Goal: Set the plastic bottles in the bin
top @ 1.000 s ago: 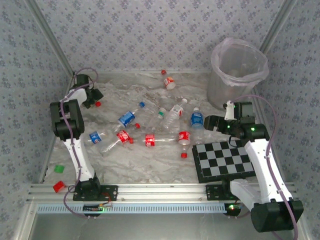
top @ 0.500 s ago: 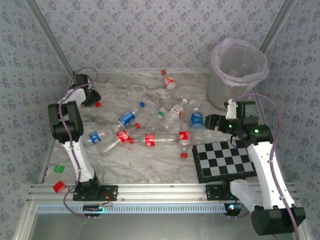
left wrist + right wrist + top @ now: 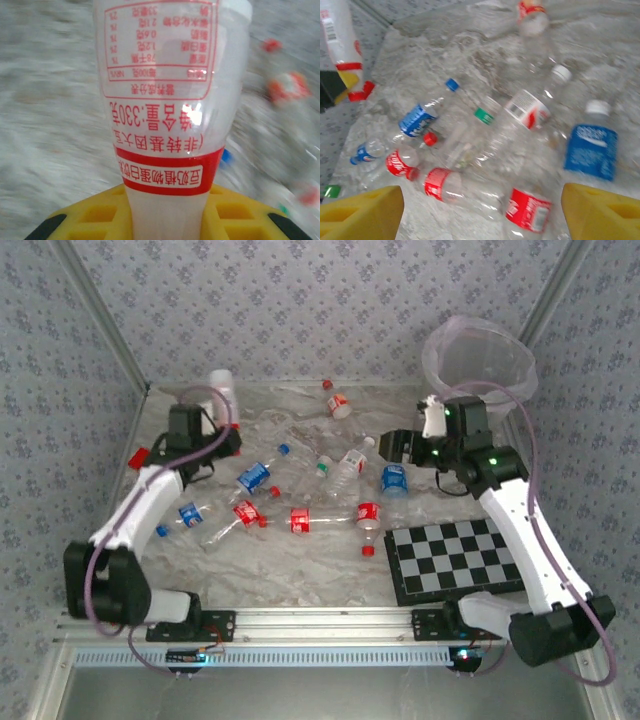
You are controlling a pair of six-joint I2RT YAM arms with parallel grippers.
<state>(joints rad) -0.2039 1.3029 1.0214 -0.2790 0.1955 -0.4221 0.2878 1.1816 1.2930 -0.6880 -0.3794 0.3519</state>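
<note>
Item 1, left gripper (image 3: 167, 222): jaws pressed together on the narrow neck of 1 milky bottle (image 3: 170, 100) with red print, its body pointing away from the fingers. In the top view it stands nearly upright above the gripper at the far-left part of the table (image 3: 300, 570). Item 2, bin (image 3: 525, 365): far-right corner, well apart from that bottle, with the spread of loose bottles (image 3: 253, 478) between them, so the carry would have to run rightward across the table. Item 3, right gripper (image 3: 395, 447): fingers spread wide with nothing between them, hovering over the right end of the spread, much nearer the bin than the left arm. Item 4, blue-label bottle (image 3: 393, 478): lying flat just on the near side of the right gripper, white cap toward the far wall, long axis running far to near. That arm is moving up and away from it, and for a later pick the jaws would need to straddle it crosswise
</note>
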